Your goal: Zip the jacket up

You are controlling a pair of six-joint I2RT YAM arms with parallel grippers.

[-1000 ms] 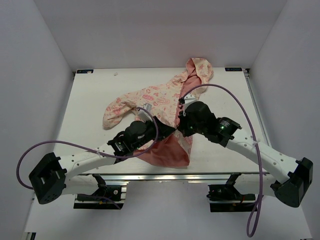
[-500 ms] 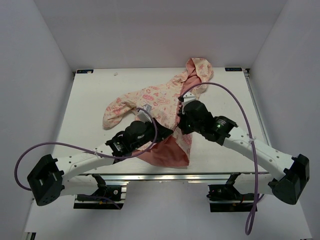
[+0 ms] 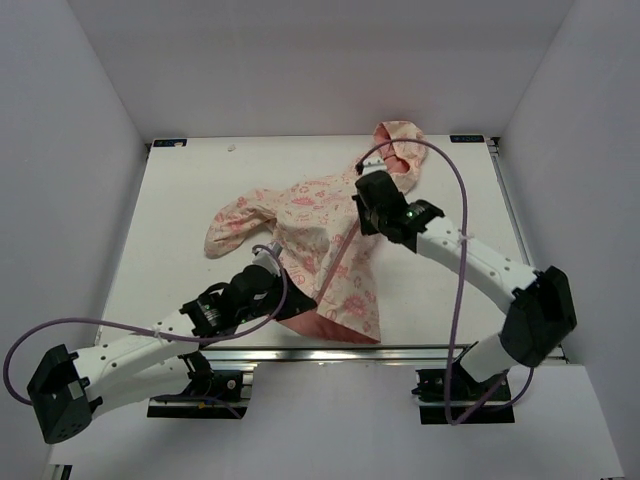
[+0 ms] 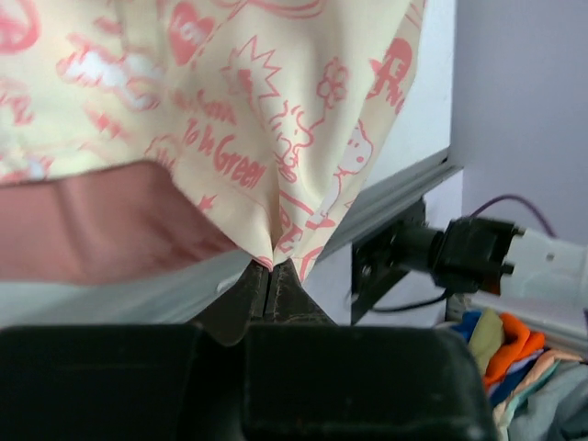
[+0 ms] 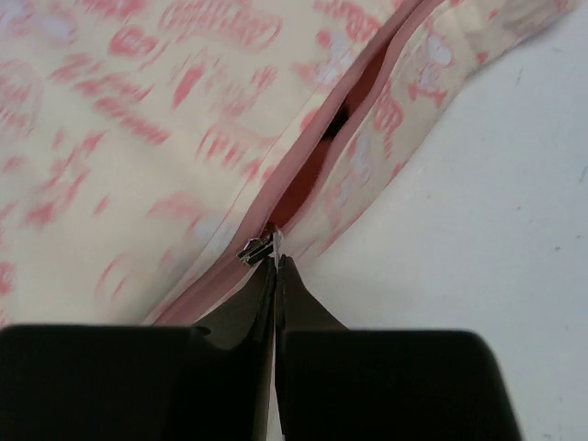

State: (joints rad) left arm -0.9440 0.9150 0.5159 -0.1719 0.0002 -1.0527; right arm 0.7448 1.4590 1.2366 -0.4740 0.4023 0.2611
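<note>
**Both grippers pinched on the jacket, at hem and zipper**

In the top view, the left gripper point(image 3: 298, 303) sits near the table's point(image 3: 170, 220) 6 o'clock edge. Its jaws are pressed together on a fold of the jacket point(image 3: 305, 210) at the lower hem. In the left wrist view, cream printed fabric rises from the tips, with the salmon lining point(image 4: 101, 220) at 9 o'clock.

The jacket lies across the middle of the table. One sleeve point(image 3: 228, 225) points toward 9 o'clock and the hood point(image 3: 402, 140) lies at 1 o'clock by the far edge.

The right gripper point(image 3: 362, 207) is at about 1 o'clock from the table's centre. It is clamped on the jacket's zipper, right at the metal slider point(image 5: 257, 249). In the right wrist view, the pink zipper strip runs joined toward 7 o'clock of the slider and gapes open toward 1 o'clock.
</note>
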